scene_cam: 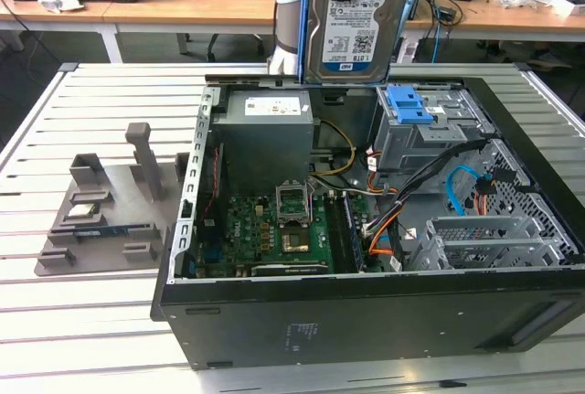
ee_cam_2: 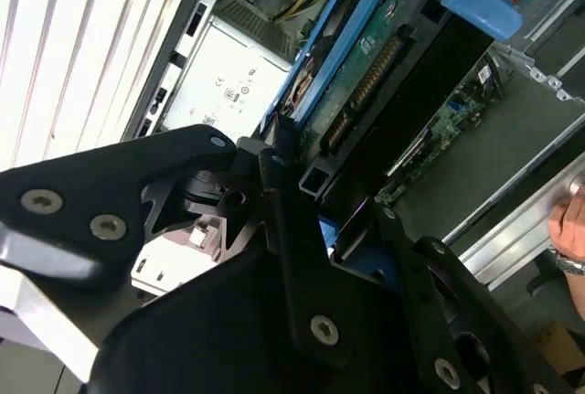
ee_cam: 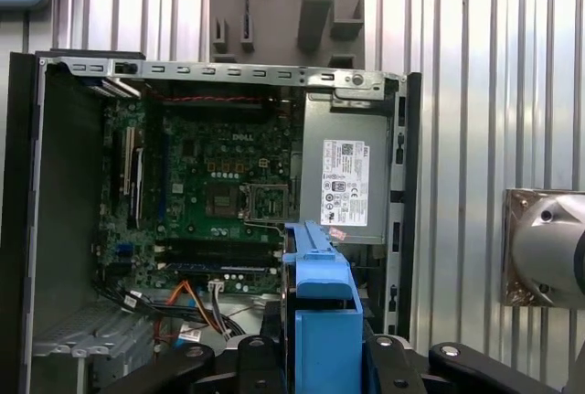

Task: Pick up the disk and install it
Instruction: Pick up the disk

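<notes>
Exterior view, item 1: the disk [scene_cam: 352, 24]. It hangs upright with its label toward the camera, above the far edge of the open computer case [scene_cam: 366, 321] and clear of everything below.

Item 2: gripper [ee_cam_2: 315, 193]. In the second wrist view I read it as clamped on the disk's blue carrier rails, jaws closed against the plastic.

Item 3, hazards as I judge them:
- The hold is on plastic rails, not metal, so a jolt could let the drive slip or twist onto the motherboard [scene_cam: 283, 229].
- A tilted approach could jam the rails in the drive bay [scene_cam: 411, 147].

Item 4, obstructions:
- 1 blue bracket [scene_cam: 409, 104] sits on top of that bay.
- Orange, black and blue cables [scene_cam: 388, 225] loop just beside the bay and could snag a corner.
- The grey power supply [scene_cam: 265, 138] stands near, on the exterior view's left of the bay.

Item 5, surroundings:
- A grey parts tray [scene_cam: 110, 202] lies on the slatted table [scene_cam: 55, 339], right beside the case.
- A person's hand [ee_cam_2: 567, 225] appears in the second wrist view near the case wall. I count that a collision concern.
</notes>
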